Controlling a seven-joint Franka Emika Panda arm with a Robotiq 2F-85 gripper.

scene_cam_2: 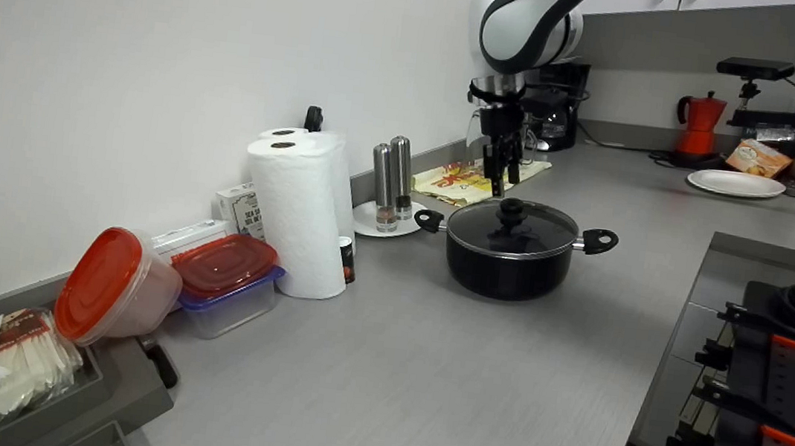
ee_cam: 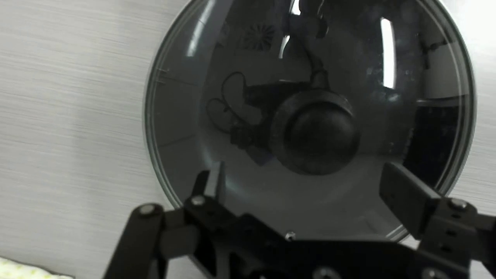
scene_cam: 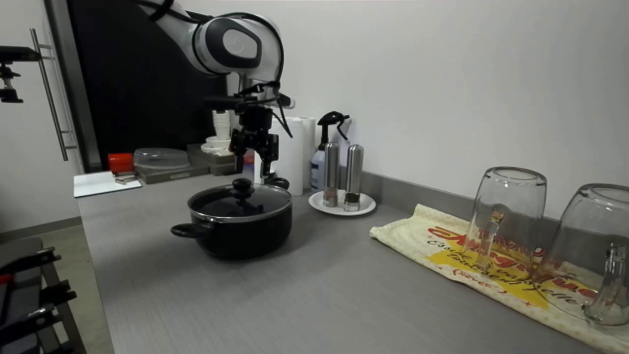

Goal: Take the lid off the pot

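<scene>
Jaws nearest, parted, empty, above lid (scene_cam_2: 527, 236); pot (scene_cam: 245, 238) between long table (scene_cam: 314, 305) edges. Likely approach step; next, align over knob (ee_cam: 322, 136), lower.

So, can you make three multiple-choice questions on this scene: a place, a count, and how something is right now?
1. Where are the glass mugs?
A. On a printed towel
B. On a shelf
C. On the floor

2. How many tall silver grinders are on the small white plate?
A. One
B. Four
C. Two

3. How is the black pot?
A. Uncovered
B. Covered by its lid
C. Tipped over

1 A: an exterior view shows it beneath both.
2 C: both exterior views show a pair.
3 B: the lid rests on top, and the open gripper isn't holding it.
</scene>
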